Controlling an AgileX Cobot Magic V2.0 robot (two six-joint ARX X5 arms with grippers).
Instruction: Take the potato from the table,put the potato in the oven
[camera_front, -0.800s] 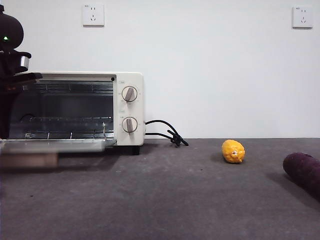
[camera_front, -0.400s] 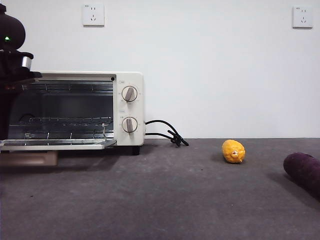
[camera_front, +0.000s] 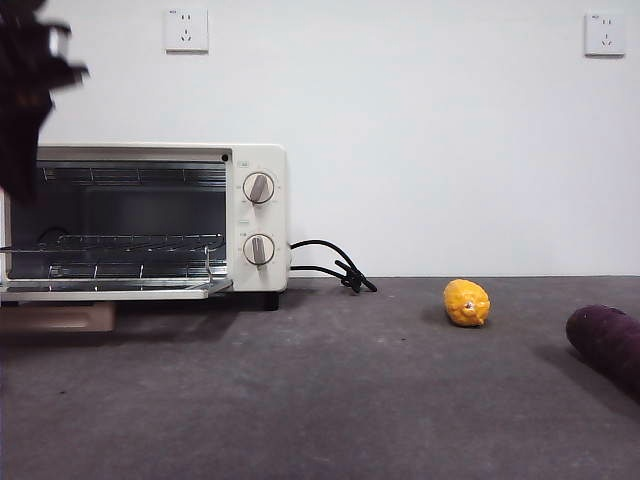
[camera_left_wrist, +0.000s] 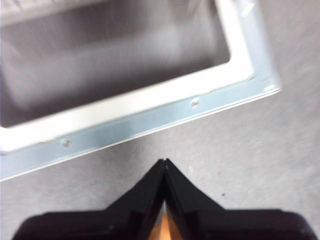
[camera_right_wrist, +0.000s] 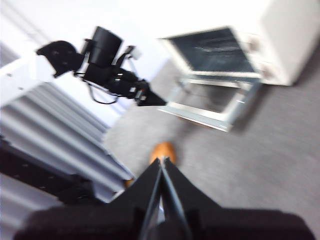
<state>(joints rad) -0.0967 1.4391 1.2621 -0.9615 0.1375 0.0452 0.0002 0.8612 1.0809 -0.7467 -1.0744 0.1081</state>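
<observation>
Your left claw (camera_left_wrist: 164, 167) hangs closed and empty over the oven (camera_front: 255, 215) door, which lies open to receive the potato (camera_right_wrist: 163, 151) waiting on the table (camera_front: 330, 400) beyond your closed right claw (camera_right_wrist: 161, 165).

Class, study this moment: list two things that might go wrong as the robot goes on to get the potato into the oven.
1. The right gripper points at the potato with its jaws shut. If it descends without opening, it may knock the potato away.
2. The left gripper hangs shut close to the open door of the oven. The arm carrying the potato might hit it there.
</observation>
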